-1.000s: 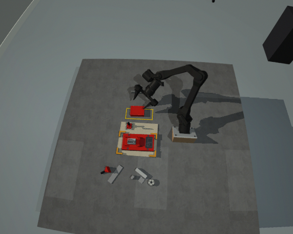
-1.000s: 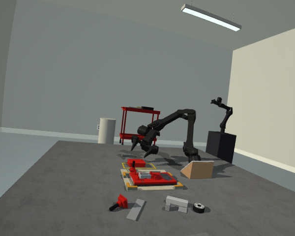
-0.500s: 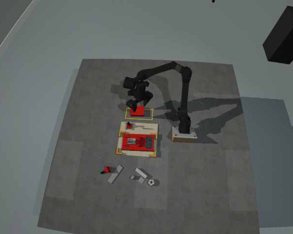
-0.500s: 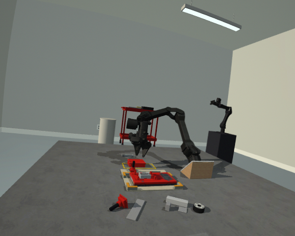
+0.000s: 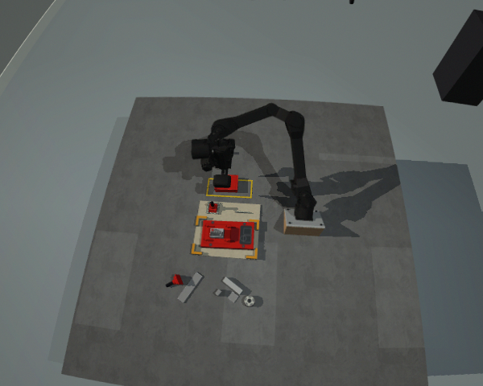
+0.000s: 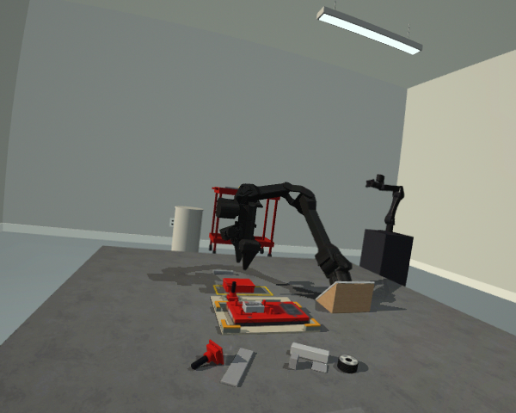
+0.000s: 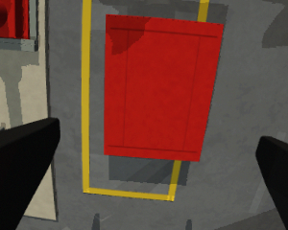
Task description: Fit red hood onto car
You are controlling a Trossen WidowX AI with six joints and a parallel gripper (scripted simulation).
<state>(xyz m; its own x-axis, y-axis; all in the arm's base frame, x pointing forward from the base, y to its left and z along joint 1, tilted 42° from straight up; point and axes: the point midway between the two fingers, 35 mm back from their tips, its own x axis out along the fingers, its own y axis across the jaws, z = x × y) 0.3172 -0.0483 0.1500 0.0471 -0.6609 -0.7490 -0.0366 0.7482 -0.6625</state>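
Observation:
The red hood (image 7: 159, 86) lies flat on the table inside a yellow outline (image 7: 144, 83); it also shows in the top and exterior views (image 5: 229, 183) (image 6: 238, 284). My gripper (image 7: 160, 137) points straight down over the hood, well above it, with its fingers wide open and nothing between them; it also shows in the side view (image 6: 246, 253) and from above (image 5: 221, 176). The red chassis (image 5: 227, 235) (image 6: 267, 312) sits in its jig with orange corners. The grey engine block (image 5: 216, 232) is in place on the deck. The pegs are too small to make out.
A small red clamp part (image 5: 212, 207) stands on the beige plate between hood and chassis. Grey blocks (image 5: 189, 286) (image 5: 233, 286), a red-and-black tool (image 5: 175, 280) and a ring (image 5: 249, 301) lie near the front. My wooden base (image 5: 303, 224) stands at the right.

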